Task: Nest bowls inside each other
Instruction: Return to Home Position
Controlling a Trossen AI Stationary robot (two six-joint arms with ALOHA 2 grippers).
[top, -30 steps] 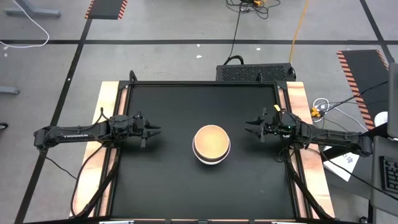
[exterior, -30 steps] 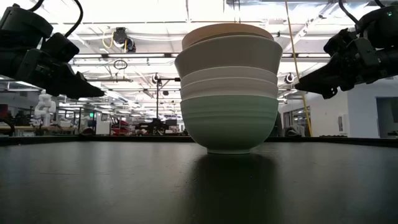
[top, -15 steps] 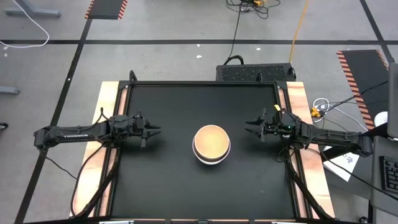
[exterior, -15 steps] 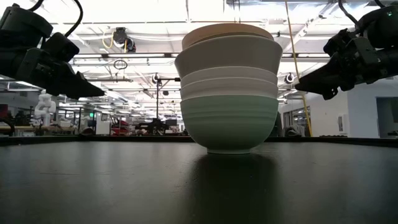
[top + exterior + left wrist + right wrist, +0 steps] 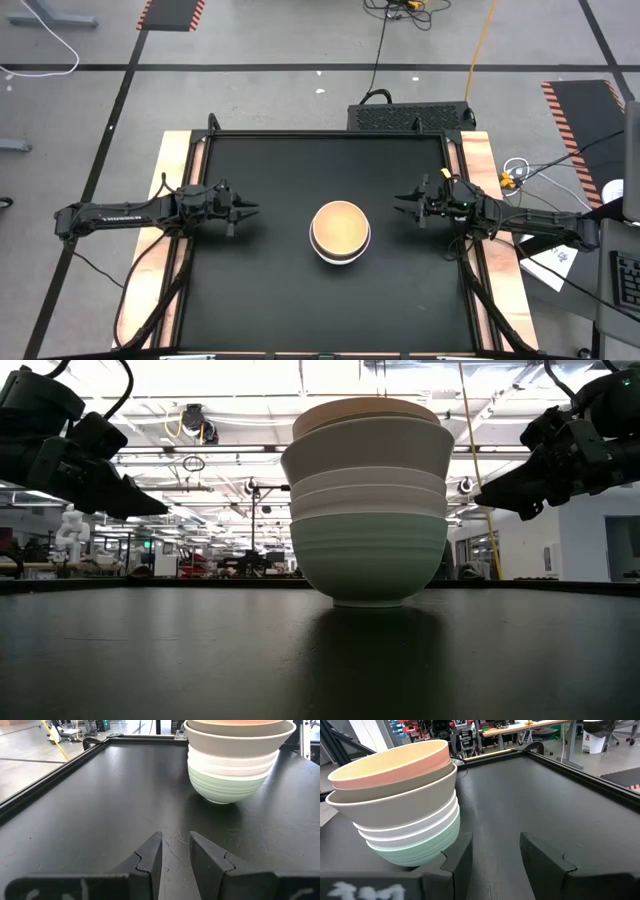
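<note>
One nested stack of bowls (image 5: 340, 232) in the middle of the desk (image 5: 260, 290), between the two pincers and well apart from each. On top the peach bowl (image 5: 395, 765), at the bottom the mint green bowl (image 5: 368, 555). Probably stiff and smooth, light singly but heavier as a stack; breakable if ceramic. Best taken at the lowest bowl's wall, or simply left alone. Slightly spread the left pincer (image 5: 250, 211), wider spread the right pincer (image 5: 400, 209), both pinching nothing. Hard to count the inner bowls, with only bands of their walls showing between top and bottom.
</note>
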